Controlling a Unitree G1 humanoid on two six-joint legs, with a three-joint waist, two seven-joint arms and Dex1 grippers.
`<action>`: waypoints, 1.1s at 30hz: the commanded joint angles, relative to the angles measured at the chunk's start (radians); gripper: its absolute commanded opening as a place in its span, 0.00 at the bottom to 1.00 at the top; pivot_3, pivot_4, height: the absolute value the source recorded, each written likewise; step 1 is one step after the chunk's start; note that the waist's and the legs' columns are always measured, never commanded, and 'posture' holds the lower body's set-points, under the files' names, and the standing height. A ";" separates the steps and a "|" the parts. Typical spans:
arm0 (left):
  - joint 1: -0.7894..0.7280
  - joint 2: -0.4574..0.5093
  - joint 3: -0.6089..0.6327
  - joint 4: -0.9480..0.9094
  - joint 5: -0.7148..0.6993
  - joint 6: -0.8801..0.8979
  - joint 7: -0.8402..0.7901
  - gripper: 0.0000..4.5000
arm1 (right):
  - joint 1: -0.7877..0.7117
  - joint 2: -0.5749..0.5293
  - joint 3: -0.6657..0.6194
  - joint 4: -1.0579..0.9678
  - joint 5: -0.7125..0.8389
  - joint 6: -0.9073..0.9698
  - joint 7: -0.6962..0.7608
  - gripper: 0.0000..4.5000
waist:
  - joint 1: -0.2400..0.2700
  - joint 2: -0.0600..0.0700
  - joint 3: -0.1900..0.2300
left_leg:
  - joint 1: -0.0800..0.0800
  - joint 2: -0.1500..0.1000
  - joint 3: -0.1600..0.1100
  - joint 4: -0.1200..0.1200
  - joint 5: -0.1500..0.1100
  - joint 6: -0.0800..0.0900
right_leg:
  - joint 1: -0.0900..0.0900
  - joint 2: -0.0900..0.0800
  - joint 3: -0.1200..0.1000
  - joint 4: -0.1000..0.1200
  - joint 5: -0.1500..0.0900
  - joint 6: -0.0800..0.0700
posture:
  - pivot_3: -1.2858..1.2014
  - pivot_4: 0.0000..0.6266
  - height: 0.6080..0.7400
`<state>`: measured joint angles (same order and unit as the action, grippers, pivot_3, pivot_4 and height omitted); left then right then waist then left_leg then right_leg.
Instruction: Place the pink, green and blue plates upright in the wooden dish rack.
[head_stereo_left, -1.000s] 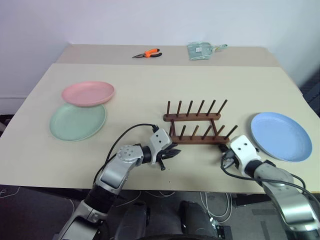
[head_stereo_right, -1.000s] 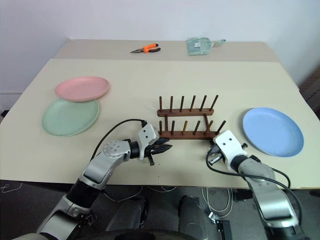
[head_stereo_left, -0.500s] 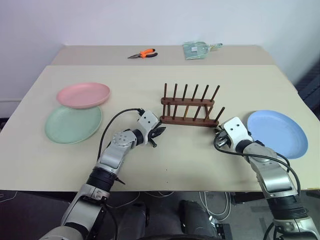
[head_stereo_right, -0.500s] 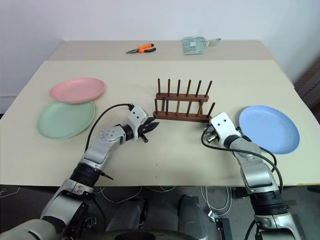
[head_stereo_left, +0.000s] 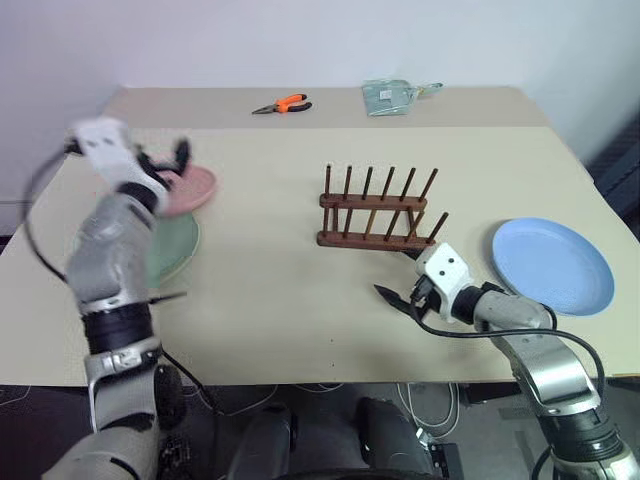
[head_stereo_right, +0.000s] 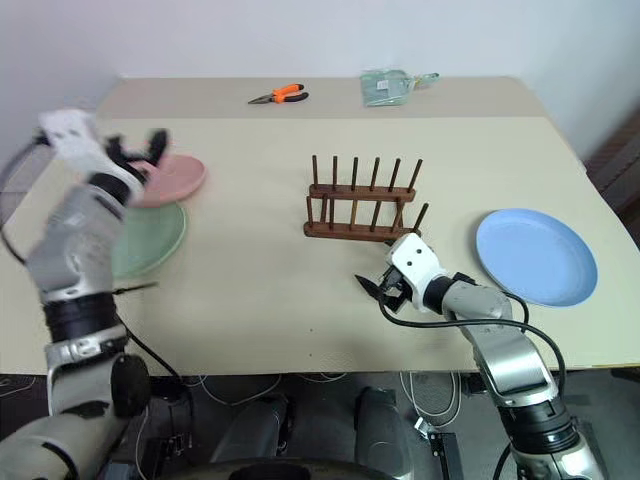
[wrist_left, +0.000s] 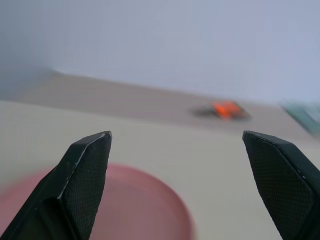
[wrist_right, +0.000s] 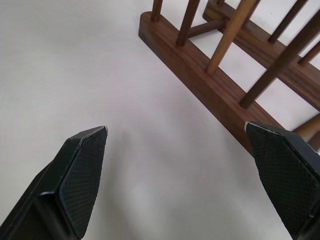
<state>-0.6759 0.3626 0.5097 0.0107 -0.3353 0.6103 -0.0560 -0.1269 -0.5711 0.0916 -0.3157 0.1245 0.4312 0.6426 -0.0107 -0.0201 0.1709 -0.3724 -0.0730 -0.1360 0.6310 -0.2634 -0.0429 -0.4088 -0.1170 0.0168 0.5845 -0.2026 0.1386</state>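
The pink plate (head_stereo_left: 198, 186) lies at the far left of the table, overlapping the green plate (head_stereo_left: 178, 245) just nearer me. My left gripper (head_stereo_left: 165, 160) is raised above the pink plate's near edge, open and empty; the left wrist view has the pink plate (wrist_left: 135, 215) below its spread fingers. The wooden dish rack (head_stereo_left: 375, 210) stands empty in the middle. The blue plate (head_stereo_left: 553, 265) lies flat to the right of it. My right gripper (head_stereo_left: 400, 295) hovers low over the table in front of the rack's right end (wrist_right: 215, 90), open and empty.
Orange-handled pliers (head_stereo_left: 283, 103) and a clear packet (head_stereo_left: 392, 97) lie on the second table behind. Bare tabletop stretches between the plates at the left and the rack. The table's front edge runs just below my right arm.
My left arm swung up and to the left, from the table's middle to above the pink plate, and its gripper opened. My right gripper opened and shifted slightly left.
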 joint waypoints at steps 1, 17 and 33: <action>-0.017 -0.024 0.158 -0.061 -0.070 0.124 0.186 0.99 | -0.035 0.006 0.014 0.027 -0.013 -0.046 0.010 1.00 | 0.000 0.000 0.000 | 0.000 0.000 0.000 0.000 0.000 0.000 | 0.000 0.000 0.000 0.000 0.000 0.000 | 0.52 0.24 1.00; -0.084 -0.117 0.423 0.152 -0.386 0.320 0.382 0.79 | -0.029 0.025 0.016 0.056 -0.047 -0.108 -0.023 1.00 | 0.002 -0.006 0.002 | 0.000 -0.001 -0.001 0.001 0.001 -0.002 | 0.000 0.000 -0.001 0.002 0.000 -0.001 | 0.52 0.24 1.00; -0.093 -0.150 -0.022 -0.101 -0.450 0.312 0.097 0.02 | -0.178 -0.080 0.008 -0.166 -0.117 -0.120 -0.014 1.00 | 0.002 -0.009 0.004 | 0.000 -0.001 0.000 0.001 0.001 -0.002 | 0.000 0.000 0.000 0.002 0.000 -0.001 | 0.52 0.24 1.00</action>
<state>-0.7508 0.2143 0.5405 -0.0353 -0.7730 0.9153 0.0647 -0.2804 -0.6420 0.0818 -0.4407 0.0413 0.3517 0.6266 -0.0090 -0.0289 0.1747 -0.3725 -0.0735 -0.1361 0.6315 -0.2624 -0.0450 -0.4085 -0.1168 0.0166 0.5860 -0.2022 0.1378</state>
